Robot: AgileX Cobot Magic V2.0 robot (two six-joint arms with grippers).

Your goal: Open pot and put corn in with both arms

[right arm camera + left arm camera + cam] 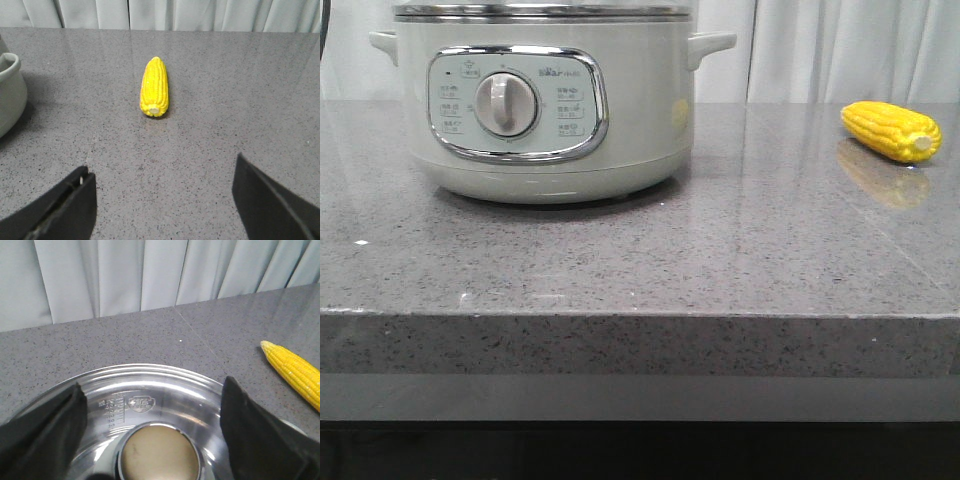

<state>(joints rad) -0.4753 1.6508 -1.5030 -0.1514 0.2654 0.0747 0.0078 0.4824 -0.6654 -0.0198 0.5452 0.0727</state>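
The pale grey-green pot (540, 100) with its white dial stands at the back left of the table. Its top is cut off by the frame in the front view. In the left wrist view a glass lid (150, 375) with a steel rim and a round beige knob (159, 452) covers it. My left gripper (152, 387) is open above the lid, one finger on each side of the knob, holding nothing. The yellow corn (892, 131) lies on the table to the pot's right. My right gripper (164, 167) is open and empty over the table, the corn (155, 87) ahead of it, stub end towards it.
The grey speckled stone table (640, 260) has its front edge near the camera. White curtains (840, 50) hang behind it. The pot's side (7, 92) shows at the edge of the right wrist view. The corn also shows in the left wrist view (295, 371).
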